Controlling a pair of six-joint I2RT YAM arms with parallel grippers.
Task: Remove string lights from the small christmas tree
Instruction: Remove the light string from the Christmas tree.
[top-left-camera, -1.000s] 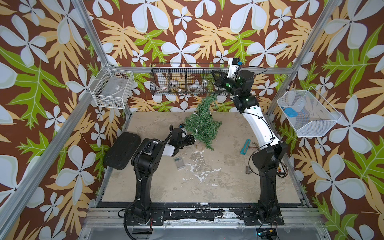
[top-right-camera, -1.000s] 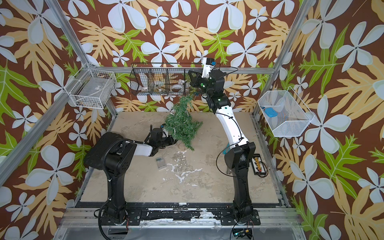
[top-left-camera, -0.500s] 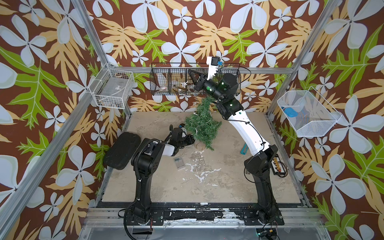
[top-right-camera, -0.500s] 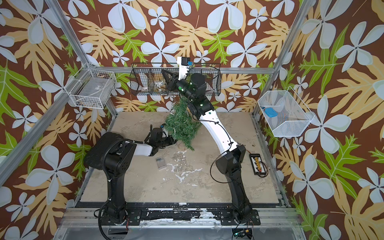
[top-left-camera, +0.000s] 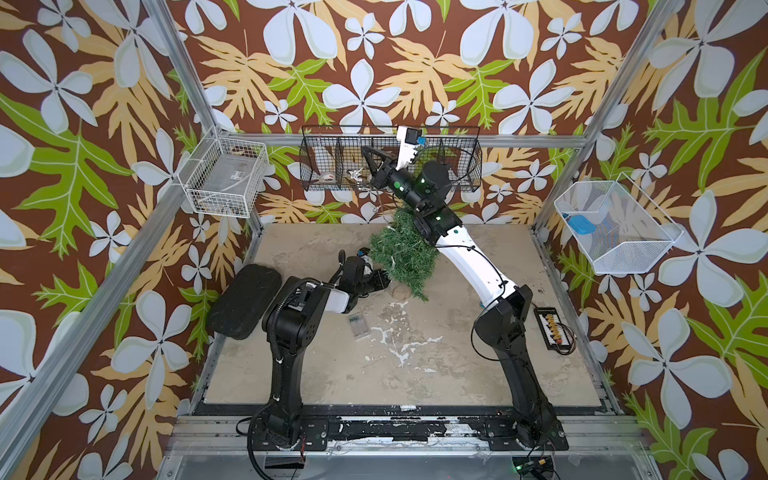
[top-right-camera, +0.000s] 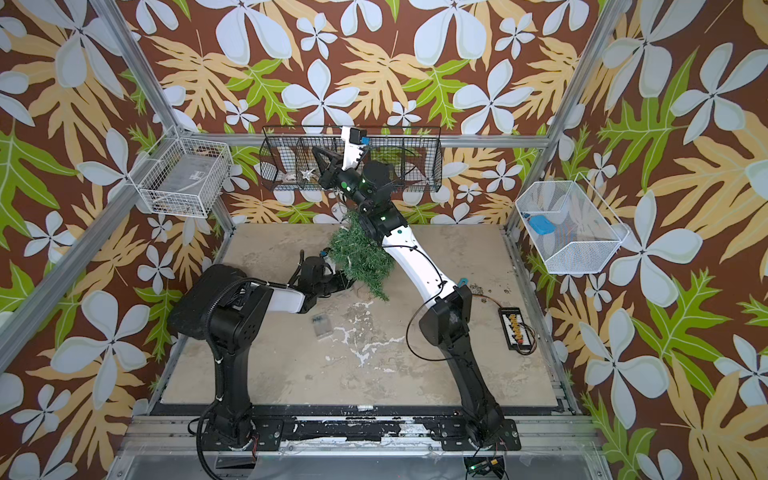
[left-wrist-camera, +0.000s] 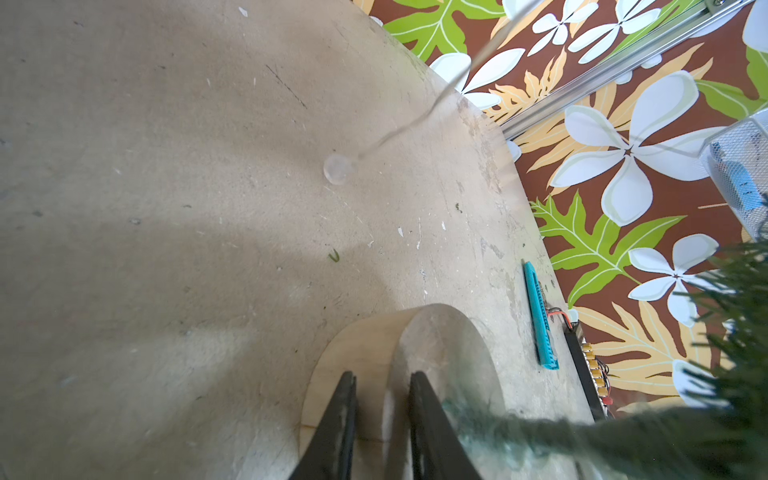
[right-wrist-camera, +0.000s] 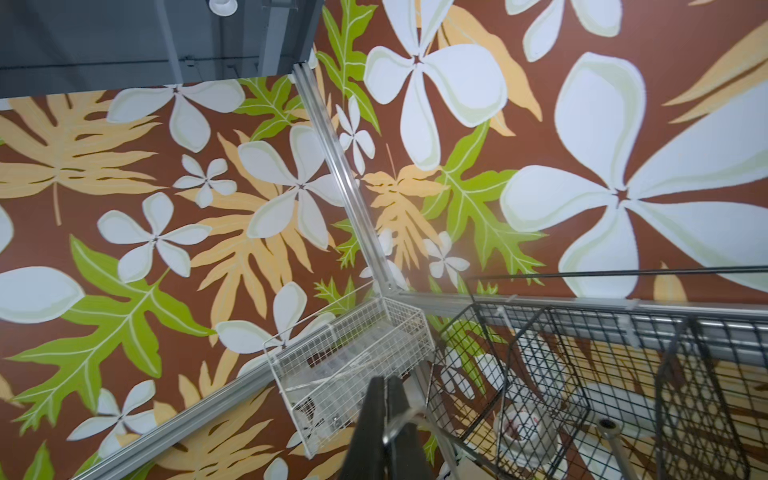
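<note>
Bristly dark-green tree (top-left-camera: 401, 249); clear round bulb (left-wrist-camera: 338, 168) on thin wire (left-wrist-camera: 409, 124)

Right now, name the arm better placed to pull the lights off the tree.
Right. The right gripper is shut on the string lights, raised above the small christmas tree; the left gripper is clamped on its wooden base, steadying it.

Surface (top-left-camera: 457, 365): matt tan board, scuffed, flaked white patches.
Tree (top-left-camera: 401, 249): bristly dark green needles, plastic look.
Tree base (left-wrist-camera: 357, 349): smooth pale wood.
String lights (left-wrist-camera: 338, 169): thin silvery wire, clear bulb.
Black basket (top-left-camera: 461, 178): metal wire mesh.
White basket (top-left-camera: 224, 183): coated wire.
Left end effector (left-wrist-camera: 382, 374): matt black fingers.
</note>
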